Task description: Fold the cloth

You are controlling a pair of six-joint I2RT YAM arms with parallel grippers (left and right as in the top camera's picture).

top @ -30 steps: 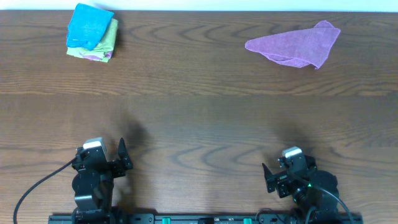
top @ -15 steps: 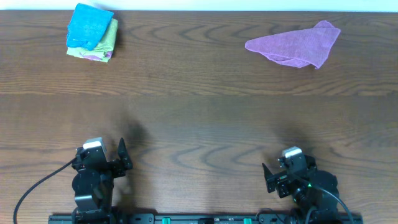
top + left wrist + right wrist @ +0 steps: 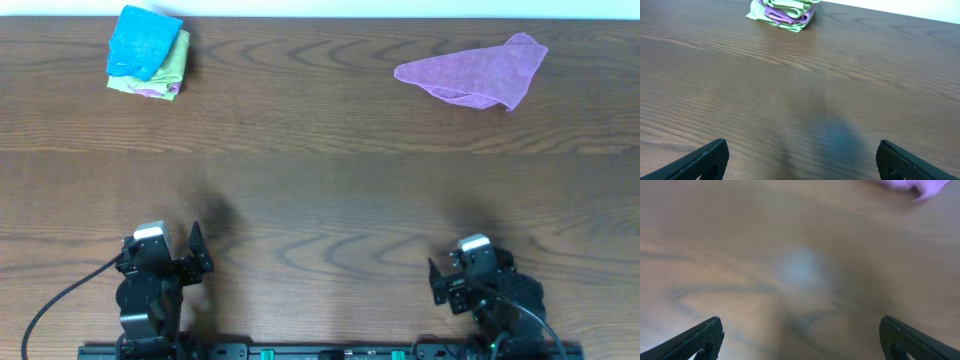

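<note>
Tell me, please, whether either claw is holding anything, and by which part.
Nothing: the left claw and right claw are open and empty; the cloth lies untouched.

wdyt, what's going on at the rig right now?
Nothing is being handled. Both arms sit at the near edge of the table, with the left end effector and right end effector open and empty. The purple cloth lies rumpled and unfolded at the far right, untouched. A stack of folded cloths, blue on top, sits at the far left. The right wrist view is blurred. Folding has not begun.
</note>
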